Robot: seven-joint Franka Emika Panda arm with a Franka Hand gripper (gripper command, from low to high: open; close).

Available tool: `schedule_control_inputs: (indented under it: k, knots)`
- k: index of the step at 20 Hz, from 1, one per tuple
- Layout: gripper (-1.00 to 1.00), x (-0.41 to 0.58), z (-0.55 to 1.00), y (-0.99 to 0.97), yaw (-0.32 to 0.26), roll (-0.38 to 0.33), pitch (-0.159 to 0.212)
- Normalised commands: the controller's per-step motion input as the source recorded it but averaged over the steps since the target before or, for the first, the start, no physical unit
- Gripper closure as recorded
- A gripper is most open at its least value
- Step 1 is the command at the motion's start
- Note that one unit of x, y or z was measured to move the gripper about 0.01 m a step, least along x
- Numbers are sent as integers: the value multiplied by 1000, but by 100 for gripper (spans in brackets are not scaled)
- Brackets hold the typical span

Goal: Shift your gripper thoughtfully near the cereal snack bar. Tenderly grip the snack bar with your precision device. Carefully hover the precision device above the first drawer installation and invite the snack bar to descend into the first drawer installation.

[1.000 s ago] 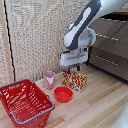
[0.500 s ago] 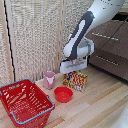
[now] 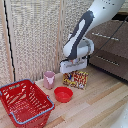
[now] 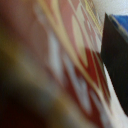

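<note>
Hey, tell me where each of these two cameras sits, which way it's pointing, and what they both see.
Exterior view: off the arm, angled down at the wooden floor; shows the white arm, its gripper at the yellow, red and white printed snack box, a pink cup, a red bowl and a red basket.
Wrist view: on the wrist, pressed close to the box's blurred print; one dark blue-tipped finger shows.
Shared: the box.

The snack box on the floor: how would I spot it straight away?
Find the big white robot arm; its hand has closed on the top of the box. The flat rectangular box with busy yellow, red and white print lies beside a plain red bowl and a pink cup.
</note>
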Motion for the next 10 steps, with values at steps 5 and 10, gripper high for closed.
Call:
schedule_control_inputs:
  k: [5, 10]
  knots:
    - [100, -30, 463, 0, -102, 0, 22]
    - [100, -13, 734, -21, -125, 0, 61]
